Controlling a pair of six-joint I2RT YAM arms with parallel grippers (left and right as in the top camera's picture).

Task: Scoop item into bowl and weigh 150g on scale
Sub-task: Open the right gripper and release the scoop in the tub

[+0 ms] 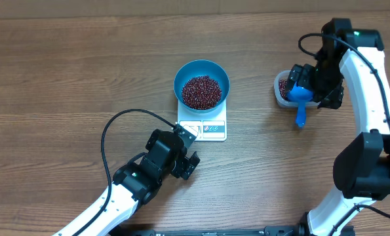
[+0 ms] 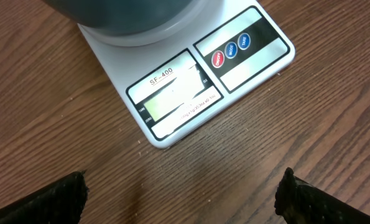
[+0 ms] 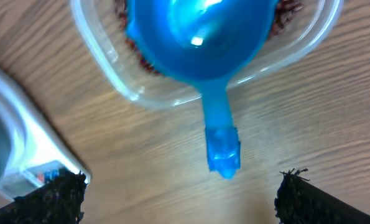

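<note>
The table (image 1: 63, 72) is marked by a brown wood grain with darker streaks. The bowl (image 1: 181, 75) is coloured teal-blue, and the beans (image 1: 202, 92) in it are seen as dark red-brown. The scale (image 1: 212, 129) is finished in white, with 2 black-bordered panels. On them, a pale green display (image 2: 169, 101), 1 red button (image 2: 217, 59) and 2 blue buttons (image 2: 231, 50) are shown. The scoop (image 1: 301, 105) is tinted a bright translucent blue, and the tub (image 3: 97, 59) is left clear. The left arm (image 1: 109, 203) and right arm (image 1: 371, 92) are clad in white and black.
</note>
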